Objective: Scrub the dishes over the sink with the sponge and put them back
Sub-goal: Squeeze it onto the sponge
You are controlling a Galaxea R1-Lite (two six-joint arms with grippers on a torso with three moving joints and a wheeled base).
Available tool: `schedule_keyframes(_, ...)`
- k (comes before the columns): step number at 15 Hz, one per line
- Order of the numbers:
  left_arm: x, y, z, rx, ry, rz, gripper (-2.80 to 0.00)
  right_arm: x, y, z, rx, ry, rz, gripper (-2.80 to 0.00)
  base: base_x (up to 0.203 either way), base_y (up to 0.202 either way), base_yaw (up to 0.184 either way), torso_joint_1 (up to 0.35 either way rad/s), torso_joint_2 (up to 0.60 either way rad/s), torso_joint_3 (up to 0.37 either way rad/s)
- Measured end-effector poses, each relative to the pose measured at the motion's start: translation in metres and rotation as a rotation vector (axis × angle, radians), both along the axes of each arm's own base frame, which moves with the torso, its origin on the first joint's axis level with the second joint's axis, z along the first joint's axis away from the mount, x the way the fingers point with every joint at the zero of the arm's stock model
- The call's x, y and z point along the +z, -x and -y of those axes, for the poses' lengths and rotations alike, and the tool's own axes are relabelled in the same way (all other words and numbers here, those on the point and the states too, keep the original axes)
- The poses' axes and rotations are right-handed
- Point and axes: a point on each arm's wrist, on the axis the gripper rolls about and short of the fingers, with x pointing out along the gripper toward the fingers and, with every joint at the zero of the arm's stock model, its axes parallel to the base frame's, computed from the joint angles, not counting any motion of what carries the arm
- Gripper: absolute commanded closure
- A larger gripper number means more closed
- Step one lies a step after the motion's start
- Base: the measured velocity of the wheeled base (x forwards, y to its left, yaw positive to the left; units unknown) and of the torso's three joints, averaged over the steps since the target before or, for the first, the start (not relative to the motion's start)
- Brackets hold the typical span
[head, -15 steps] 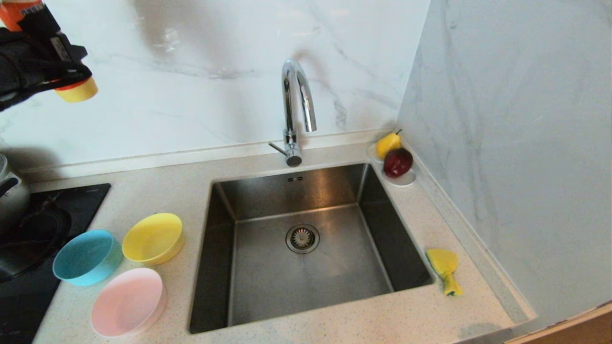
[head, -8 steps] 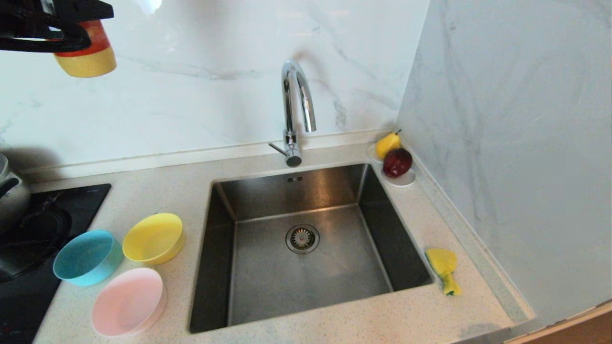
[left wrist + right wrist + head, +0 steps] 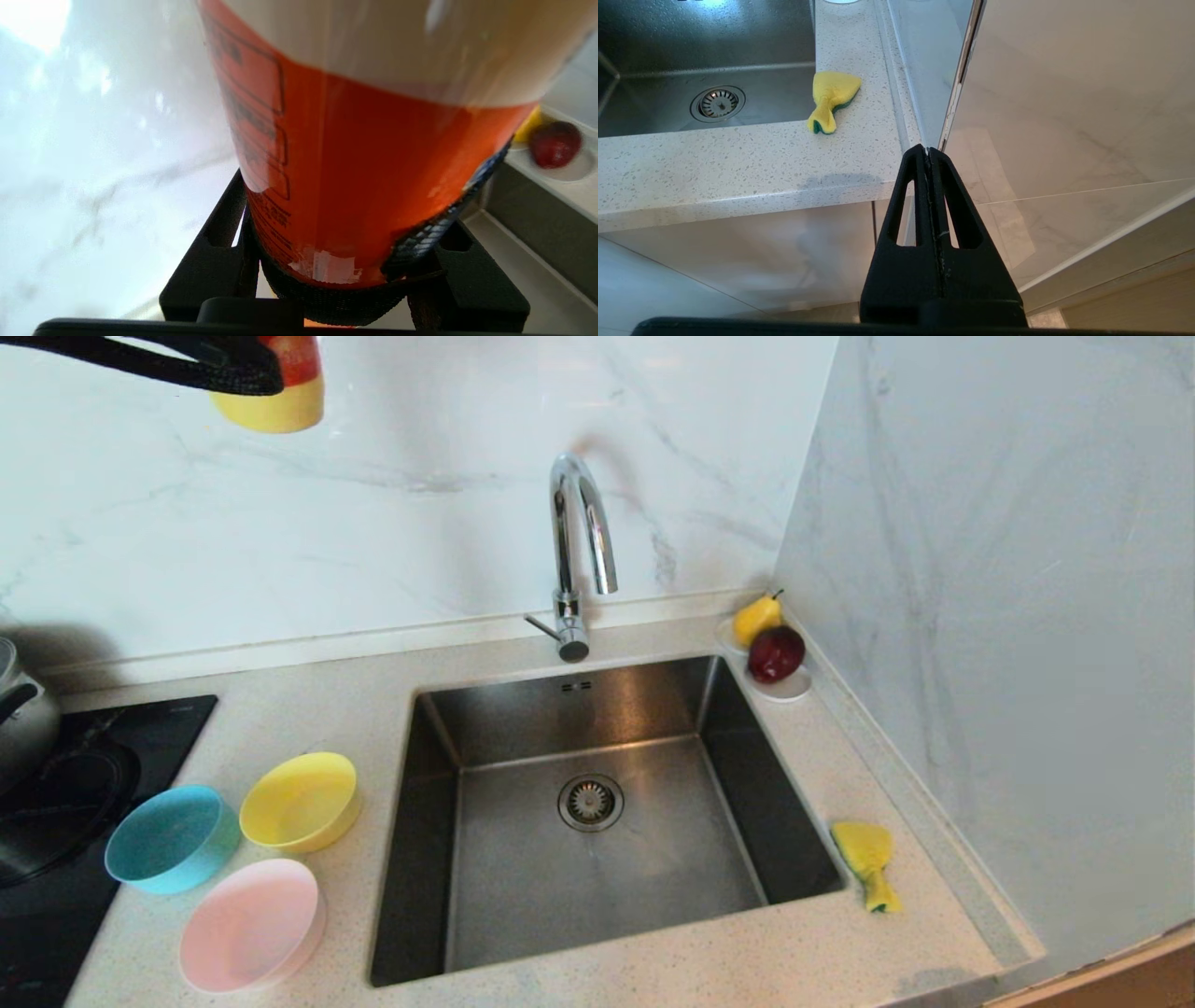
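Three bowls, yellow, light blue and pale pink, sit on the counter left of the sink, while the crumpled sponge lies right of it. High above the sink's left side, the left gripper is clamped on an orange-and-yellow bottle. In front of the counter right of the sink, the right gripper hangs with fingers pressed together.

Brushed steel sink, glossy chrome faucet, speckled stone counter.
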Motion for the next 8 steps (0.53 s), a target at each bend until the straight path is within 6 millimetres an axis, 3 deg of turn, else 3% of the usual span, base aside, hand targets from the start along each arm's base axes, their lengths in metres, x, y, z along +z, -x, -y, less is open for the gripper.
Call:
schedule_keyframes(4,0.001,-0.006,0.043,-0.018,-0.077,0.013,0.00,0.000,0.000,0.000,-0.001,0.000,0.000,0.00,0.000,0.000,0.000,0.000,0.00,0.000)
schedule_keyframes(8,-0.013,-0.020,0.092,0.022,-0.161,0.028,0.00,0.000,0.000,0.000,-0.001,0.000,0.000,0.00,0.000,0.000,0.000,0.000,0.00,0.000)
